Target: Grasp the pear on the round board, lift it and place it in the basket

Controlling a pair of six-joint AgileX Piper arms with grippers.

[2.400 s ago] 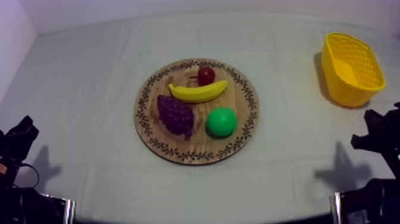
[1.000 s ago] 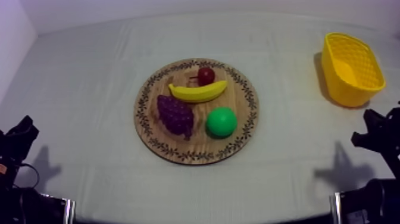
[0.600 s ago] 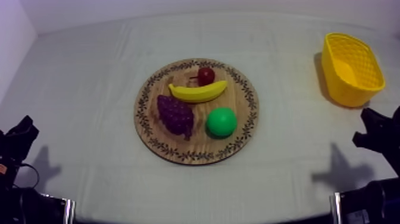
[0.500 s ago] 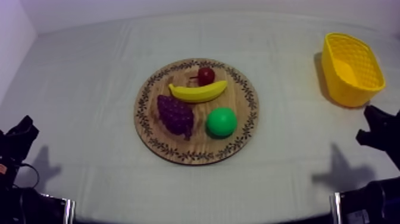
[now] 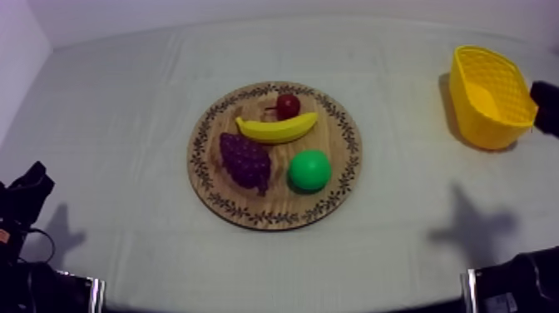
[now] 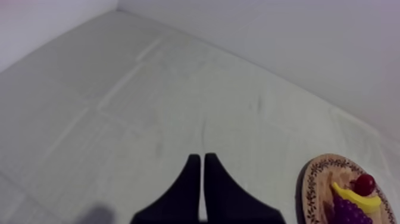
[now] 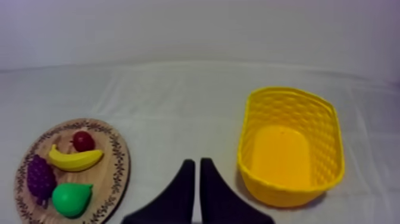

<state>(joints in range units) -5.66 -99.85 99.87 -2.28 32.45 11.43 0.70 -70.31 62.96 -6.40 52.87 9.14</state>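
Note:
The green pear (image 5: pixel 309 170) lies on the round wooden board (image 5: pixel 337 133), at its front right, next to the purple grapes (image 5: pixel 244 160). Behind them are a banana (image 5: pixel 277 128) and a small red fruit (image 5: pixel 288 105). At the far right stands the yellow basket (image 5: pixel 491 96), with nothing in it. My right gripper (image 7: pixel 195 162) is shut on nothing and hangs above the cloth, between the board (image 7: pixel 114 173) and the basket (image 7: pixel 291 146), with the pear (image 7: pixel 71 198) off to its left. My right arm (image 5: pixel 546 118) is at the table's right edge beside the basket. My left gripper (image 6: pixel 199 158) is shut on nothing, far left of the board (image 6: pixel 311 184).
Grey-white cloth covers the whole table. My left arm (image 5: pixel 29 187) rests low at the left edge. The right arm's shadow (image 5: pixel 470 225) falls on the cloth in front of the basket. A pale wall runs along the back edge.
My right arm has lifted from its low spot at the right edge and moved up beside the basket. The left arm and the fruit have not moved.

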